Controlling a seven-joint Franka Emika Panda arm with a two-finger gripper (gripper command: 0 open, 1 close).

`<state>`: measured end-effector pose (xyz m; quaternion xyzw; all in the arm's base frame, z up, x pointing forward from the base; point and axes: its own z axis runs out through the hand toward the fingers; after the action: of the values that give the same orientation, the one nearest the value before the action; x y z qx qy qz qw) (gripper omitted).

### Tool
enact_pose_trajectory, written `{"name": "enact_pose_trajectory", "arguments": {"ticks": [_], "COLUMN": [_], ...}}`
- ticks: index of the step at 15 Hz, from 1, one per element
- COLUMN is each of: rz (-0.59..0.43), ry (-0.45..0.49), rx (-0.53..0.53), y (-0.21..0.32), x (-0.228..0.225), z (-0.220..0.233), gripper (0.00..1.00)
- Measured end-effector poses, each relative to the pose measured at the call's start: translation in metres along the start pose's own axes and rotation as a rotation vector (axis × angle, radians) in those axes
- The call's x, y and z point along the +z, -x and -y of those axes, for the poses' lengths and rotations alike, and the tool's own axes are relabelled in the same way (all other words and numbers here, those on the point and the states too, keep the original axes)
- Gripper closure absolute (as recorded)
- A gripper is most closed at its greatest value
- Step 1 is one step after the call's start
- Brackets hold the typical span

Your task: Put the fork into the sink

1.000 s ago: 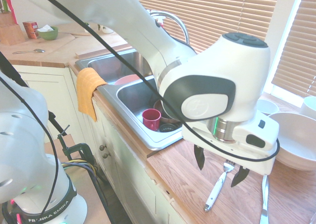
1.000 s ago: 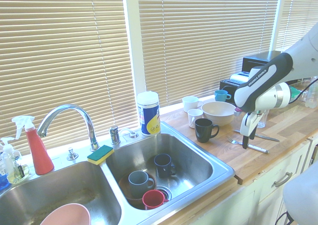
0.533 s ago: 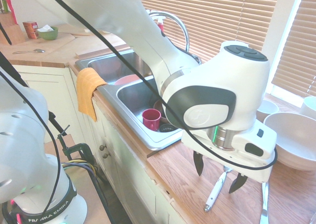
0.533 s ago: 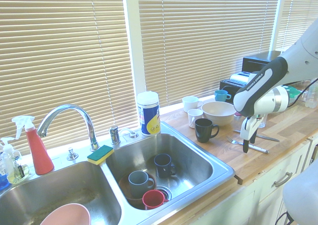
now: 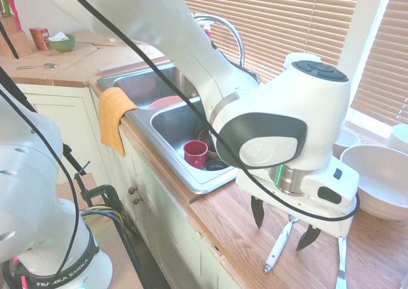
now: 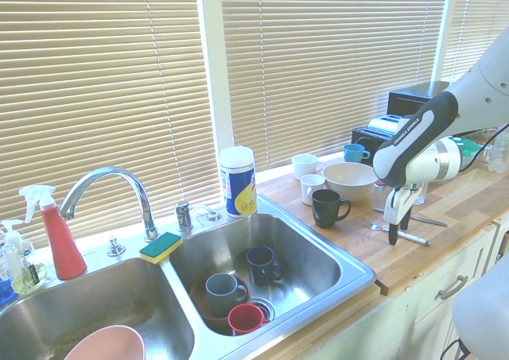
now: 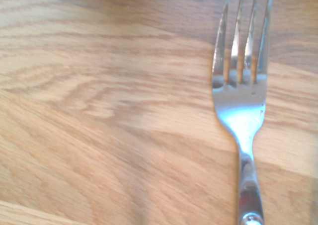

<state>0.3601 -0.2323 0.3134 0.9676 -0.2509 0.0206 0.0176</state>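
Fork: white-handled table fork (image 5: 278, 245), lying on the wood countertop (image 5: 220, 215) beside the table knife (image 5: 342, 262), near the double sink's nearer basin (image 5: 203, 184)
Claw: gripper (image 5: 283, 226) is open, fingers spread either side of the fork, nothing in its grip
Weight: pretty light I'd guess, maybe a bit handle-heavy
Stiffness: rigid, won't bend on you, and tough enough that a small drop shouldn't hurt it
Slip: smooth handle and shiny neck, so it could twist if pinched off-centre
Where to grab: I'd go for the handle just behind the neck, pinching across the width, and leave the tines (image 7: 242, 41) alone
Writing on the arm: "FRANKA EMIKA" on the base band (image 5: 60, 275), easy read
Other labels: blue and yellow one on the wipes canister (image 6: 238, 181), can't make out the words
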Motion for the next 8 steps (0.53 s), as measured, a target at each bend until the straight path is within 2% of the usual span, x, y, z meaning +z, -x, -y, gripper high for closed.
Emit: {"name": "enact_pose_trajectory", "arguments": {"ticks": [8], "rz": [0.006], "ry": [-0.011], "rx": [0.020], "y": [0.0007], "x": [0.0007], "z": [-0.0035], "gripper": [1.00]}}
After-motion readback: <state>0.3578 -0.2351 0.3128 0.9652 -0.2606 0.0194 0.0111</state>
